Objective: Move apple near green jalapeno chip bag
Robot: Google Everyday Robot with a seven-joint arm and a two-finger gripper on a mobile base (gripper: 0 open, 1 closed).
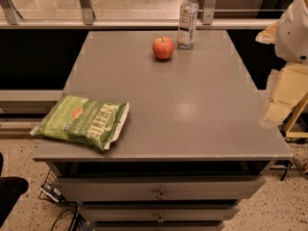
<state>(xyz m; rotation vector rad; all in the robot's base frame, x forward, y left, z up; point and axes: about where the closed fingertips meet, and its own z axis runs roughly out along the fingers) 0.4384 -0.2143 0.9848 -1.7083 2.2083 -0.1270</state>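
Drawers (159, 189) with small round knobs (160, 194) front the grey table (192, 109) on its closest side. Just above them, on the front left corner of the tabletop, lies the green jalapeno chip bag (82, 121). It lies flat with its white lettering up, its white edge turned toward the middle of the table and one corner jutting past the left edge. The apple (163, 47) sits upright, stem on top, well apart from the bag, at the far end of the tabletop a little right of centre. Just beside it on the right stands a clear water bottle (187, 19) with a white cap and a label, close to the back edge. The gripper (275, 110) hangs off the table's right side, about level with the middle of the tabletop, a pale cream shape touching nothing on the table; whether it is spread or pressed together I cannot tell. Above it the white arm (298, 28) fills the upper right corner. Metal posts (86, 4) rise behind the table, and cables (57, 196) lie on the speckled floor at lower left.
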